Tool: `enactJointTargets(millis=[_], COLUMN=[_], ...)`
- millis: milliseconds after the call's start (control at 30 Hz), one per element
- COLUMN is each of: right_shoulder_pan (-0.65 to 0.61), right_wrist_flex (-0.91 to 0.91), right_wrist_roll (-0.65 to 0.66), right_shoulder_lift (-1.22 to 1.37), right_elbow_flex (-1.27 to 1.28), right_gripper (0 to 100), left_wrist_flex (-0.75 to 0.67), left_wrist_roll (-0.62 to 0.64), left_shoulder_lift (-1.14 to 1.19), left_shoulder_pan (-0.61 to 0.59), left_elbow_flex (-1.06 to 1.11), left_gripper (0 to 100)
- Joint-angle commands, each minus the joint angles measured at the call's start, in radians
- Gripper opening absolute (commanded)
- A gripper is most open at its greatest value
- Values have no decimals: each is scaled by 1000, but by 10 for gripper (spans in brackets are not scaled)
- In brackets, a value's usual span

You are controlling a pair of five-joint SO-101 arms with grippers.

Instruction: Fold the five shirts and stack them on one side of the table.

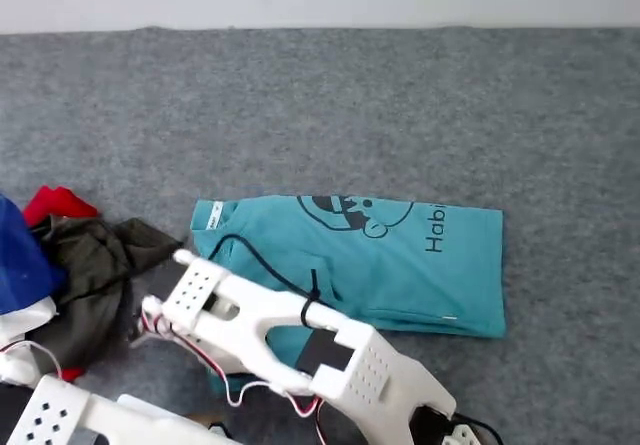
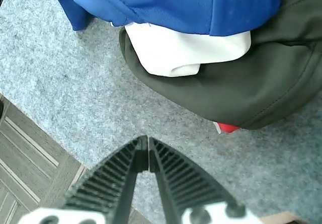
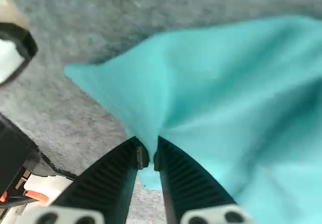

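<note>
Two wrist views are showing fingers: the right gripper (image 3: 148, 159) is pinching an edge of the teal shirt (image 1: 400, 265) mid-table; the left gripper (image 2: 148, 156), pressed together empty, is hovering at the edge of the table (image 2: 60, 98) beside the shirt pile (image 2: 241, 83).

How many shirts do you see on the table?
5. The teal shirt lies partly folded in the middle; the red shirt, olive shirt, blue shirt and white shirt are heaped at the high view's left edge. More may hide underneath.
</note>
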Motion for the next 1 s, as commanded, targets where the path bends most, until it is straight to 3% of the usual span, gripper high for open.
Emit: enactJointTargets(millis=[0,967], right_shoulder_pan=[45,331], right_wrist_flex=[48,-21], right_wrist_roll=[-9,-5], right_shoulder_lift=[-21,-110], right_elbow_flex=[-127,-152], right_gripper=[9,9], left_wrist_flex=[-21,-21], left_wrist_roll=[-9,-9], left_shoulder_lift=[-8,-6], left_shoulder_pan=[-8,0], left_elbow_flex=[-2,-1], left_gripper=[15,15])
